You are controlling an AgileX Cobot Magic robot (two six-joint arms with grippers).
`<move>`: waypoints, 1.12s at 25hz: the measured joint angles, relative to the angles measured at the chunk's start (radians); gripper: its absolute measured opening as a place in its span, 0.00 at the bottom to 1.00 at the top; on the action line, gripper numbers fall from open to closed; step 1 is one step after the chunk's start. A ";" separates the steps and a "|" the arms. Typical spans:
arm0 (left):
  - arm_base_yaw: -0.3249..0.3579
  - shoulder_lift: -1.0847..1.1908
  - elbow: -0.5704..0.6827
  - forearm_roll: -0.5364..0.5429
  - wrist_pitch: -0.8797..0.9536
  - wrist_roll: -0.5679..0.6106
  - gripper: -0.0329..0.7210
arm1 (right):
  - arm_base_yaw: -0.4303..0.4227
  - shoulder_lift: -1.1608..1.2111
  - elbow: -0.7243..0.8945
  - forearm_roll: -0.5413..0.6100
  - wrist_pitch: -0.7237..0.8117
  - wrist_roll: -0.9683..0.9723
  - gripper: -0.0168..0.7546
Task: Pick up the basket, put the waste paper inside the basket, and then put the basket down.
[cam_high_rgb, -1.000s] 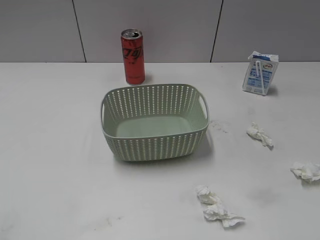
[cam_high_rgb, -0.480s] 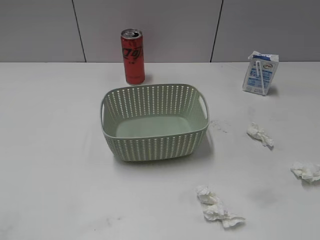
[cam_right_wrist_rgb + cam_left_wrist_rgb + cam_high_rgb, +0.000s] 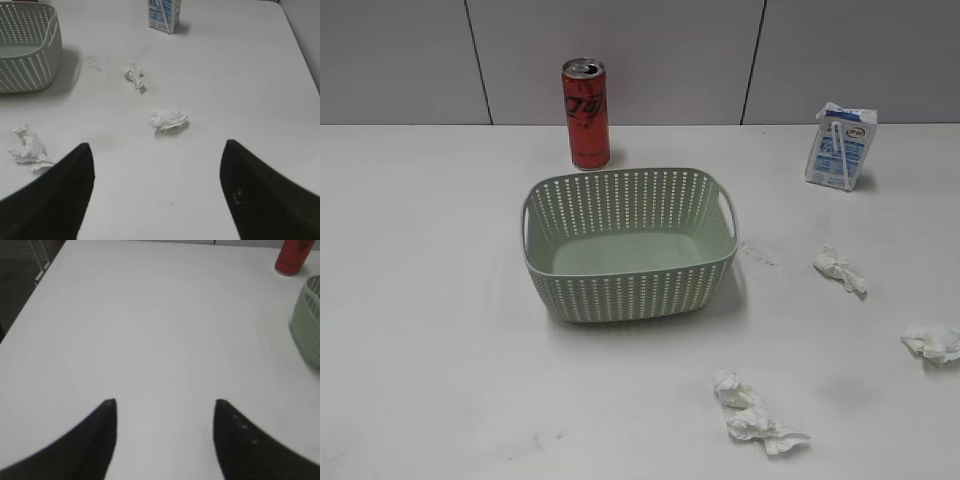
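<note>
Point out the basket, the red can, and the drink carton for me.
basket [image 3: 620, 298]: exterior view, on its near slotted wall.
red can [image 3: 587, 115]: exterior view, on the middle of its printed side.
drink carton [image 3: 840, 152]: exterior view, on its front face.

Bright, even light; soft shadows.

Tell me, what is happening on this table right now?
Nothing is held yet. The pale sage-green slotted plastic basket sits empty on the white table, with crumpled white waste paper wads scattered to its right. The left gripper and right gripper are both open above the table, touching nothing.
</note>
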 joint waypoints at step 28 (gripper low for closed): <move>-0.504 1.563 -0.741 -0.034 -0.213 -0.261 0.78 | 0.000 0.000 0.000 0.000 0.000 0.000 0.79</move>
